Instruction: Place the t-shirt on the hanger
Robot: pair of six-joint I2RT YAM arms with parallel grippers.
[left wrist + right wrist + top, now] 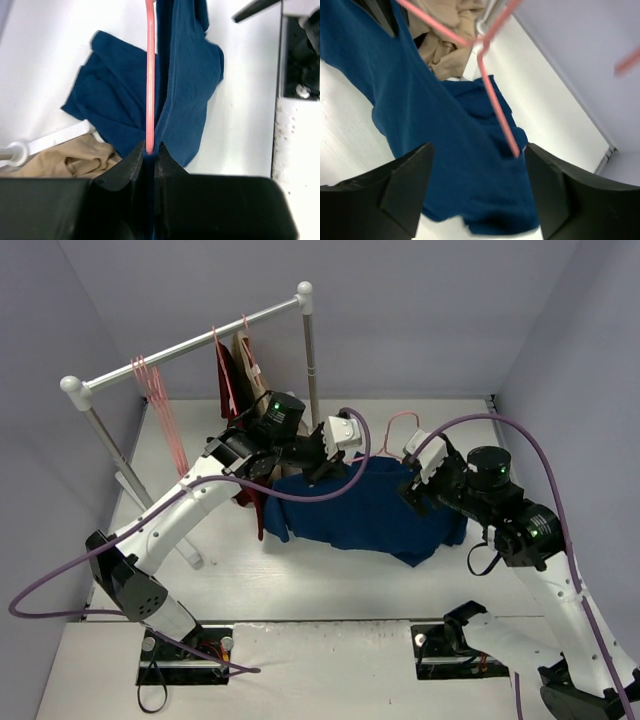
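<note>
L gripper (151, 152) is pressed shut on the hanger (150, 75) wire, w/ the t-shirt (192, 75) edge alongside; this prob. keeps the frame up so the cloth can slide on. R gripper (477, 155) is spread wide over the shirt, gripping nothing. Shirt drapes from the hanger onto the white table (300, 580), mid-scene. Behind: rack (190, 345) w/ 2 garments, spare hangers (150, 380), pale lilac walls (420, 300).

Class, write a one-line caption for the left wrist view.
Left tool shut on pink hanger, navy t-shirt hanging beside it.
</note>
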